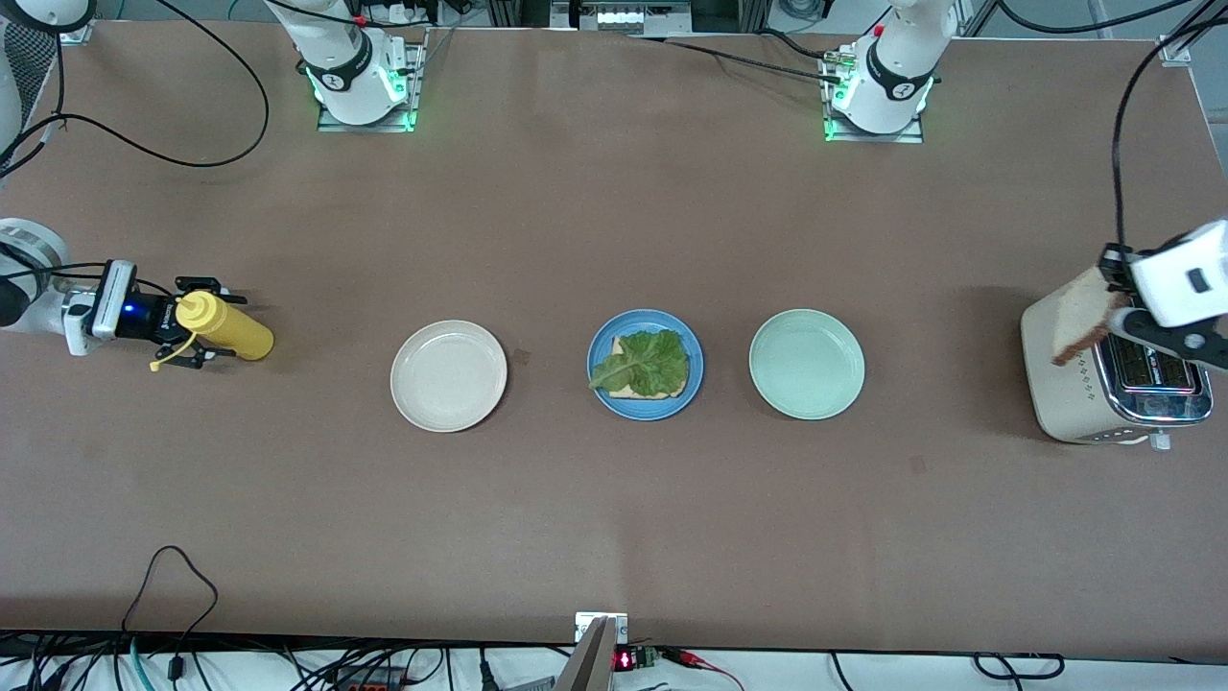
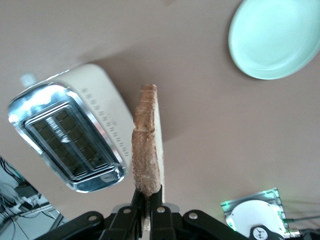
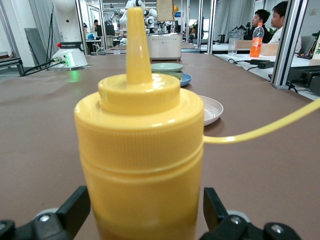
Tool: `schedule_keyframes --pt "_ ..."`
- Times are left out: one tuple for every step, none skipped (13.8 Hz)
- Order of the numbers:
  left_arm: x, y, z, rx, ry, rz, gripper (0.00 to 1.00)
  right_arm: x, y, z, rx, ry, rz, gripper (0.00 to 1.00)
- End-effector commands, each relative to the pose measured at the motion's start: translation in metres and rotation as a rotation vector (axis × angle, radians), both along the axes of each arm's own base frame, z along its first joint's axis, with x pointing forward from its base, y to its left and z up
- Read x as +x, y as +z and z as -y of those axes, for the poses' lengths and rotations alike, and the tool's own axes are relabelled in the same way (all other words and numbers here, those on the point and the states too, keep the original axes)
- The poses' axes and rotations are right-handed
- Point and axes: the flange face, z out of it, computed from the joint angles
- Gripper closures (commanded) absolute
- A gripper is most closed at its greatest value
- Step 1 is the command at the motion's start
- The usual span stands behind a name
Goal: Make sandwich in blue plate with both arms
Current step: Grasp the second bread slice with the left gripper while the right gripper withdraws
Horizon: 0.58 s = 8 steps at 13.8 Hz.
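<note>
**A:** What have your fingers got?

**B:** My left fingers (image 2: 146, 210) are clamped on the upper edge of a toasted bread slice (image 2: 147, 142), held upright over the toaster (image 1: 1103, 384) at the left arm's end of the surface (image 1: 614, 509). My right fingers (image 3: 77, 207) stand apart on either side of the yellow mustard bottle (image 1: 228, 326), which stands near the edge at the right arm's end, so I judge it let go.

**A:** And the sandwich?

**B:** Half built. The blue plate (image 1: 600, 379) sits mid-surface between the cream-white plate (image 1: 448, 375) and the mint-green plate (image 1: 807, 364), carrying a bread slice (image 1: 628, 392) under a ruffled lettuce leaf (image 1: 648, 363).

**A:** How would you finish well?

**B:** I'd carry the toast clear above the mint-green plate, tip it flat over the lettuce, square its corners to the slice beneath, and release low so the leaf doesn't shift.

**A:** Anything you can't see?

**B:** The lettuce hides most of the lower slice, so its corners are guesswork. My left gripper is partly cut off at the front view's edge.
</note>
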Motion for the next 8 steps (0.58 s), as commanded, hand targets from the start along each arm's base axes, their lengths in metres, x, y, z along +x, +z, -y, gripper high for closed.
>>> schedule_keyframes --pt "-0.002 0.003 0.05 -0.001 -0.045 -0.012 0.98 0.007 0.016 0.031 -0.008 -0.018 0.047 0.0" --pt "-0.002 -0.004 0.069 -0.015 -0.058 -0.024 0.98 0.003 0.021 0.047 -0.037 -0.02 0.052 0.0" --pt "-0.002 -0.012 0.082 -0.054 -0.053 -0.042 0.98 0.002 0.03 0.063 -0.06 -0.024 0.065 0.0" --pt "-0.002 -0.016 0.091 -0.088 -0.024 -0.051 0.98 0.001 0.037 0.072 -0.073 -0.02 0.072 0.0" --pt "-0.002 -0.024 0.105 -0.118 0.024 -0.064 0.98 0.003 0.052 0.089 -0.1 -0.025 0.089 0.0" --pt "-0.002 -0.035 0.126 -0.132 0.081 -0.083 0.98 0.004 0.069 0.104 -0.13 -0.038 0.094 0.0" --pt "-0.003 -0.044 0.147 -0.134 0.11 -0.097 0.98 0.006 0.094 0.119 -0.164 -0.069 0.077 0.0" --pt "-0.004 -0.049 0.168 -0.148 0.122 -0.098 0.98 0.007 0.12 0.13 -0.206 -0.095 0.036 0.0"
